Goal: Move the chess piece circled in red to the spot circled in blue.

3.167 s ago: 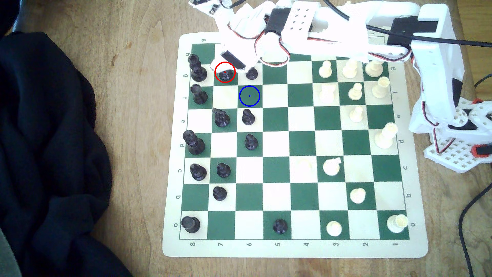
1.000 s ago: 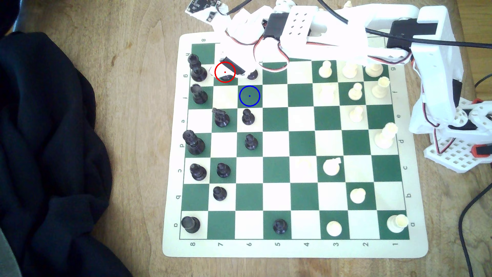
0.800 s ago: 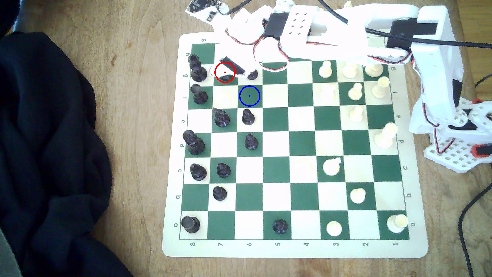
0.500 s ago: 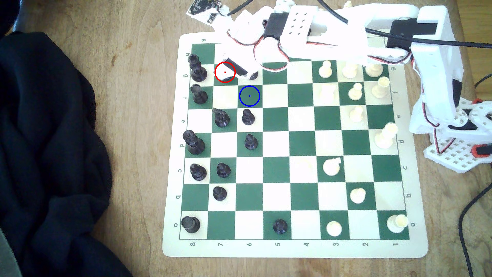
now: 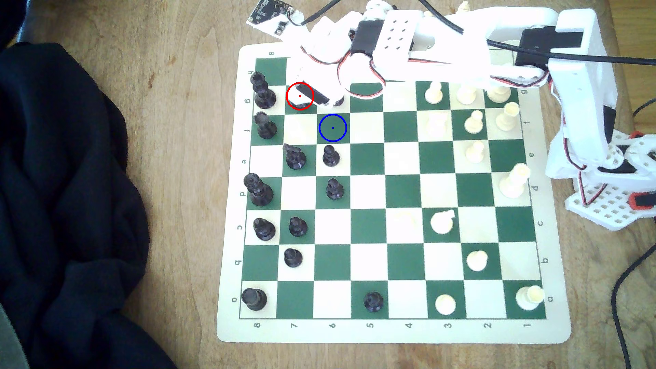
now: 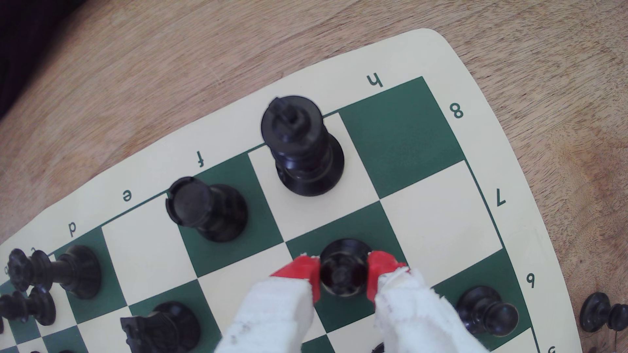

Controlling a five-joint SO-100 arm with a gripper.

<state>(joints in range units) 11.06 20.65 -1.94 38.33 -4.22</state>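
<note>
Jaws first: from my wrist camera I see the gripper (image 6: 344, 275) with its red-tipped fingers (image 6: 299, 271) pressed onto both sides of the chess piece (image 6: 344, 271), pinching it. That black piece stands on its dark green square; whether its base rests on the square or is just off it, I cannot tell. Landmark is this piece. Just beside it, a black pawn (image 6: 487, 312) sits on the neighbouring square. Further out along the board edge stands the black king (image 6: 300, 146), and beyond it a black rook (image 6: 204, 210). Over on the exterior view, the gripper (image 5: 301, 97) covers the red-circled square, and the spot (image 5: 332, 127) lies diagonally next to it, unoccupied, on the chessboard (image 5: 390, 333).
</note>
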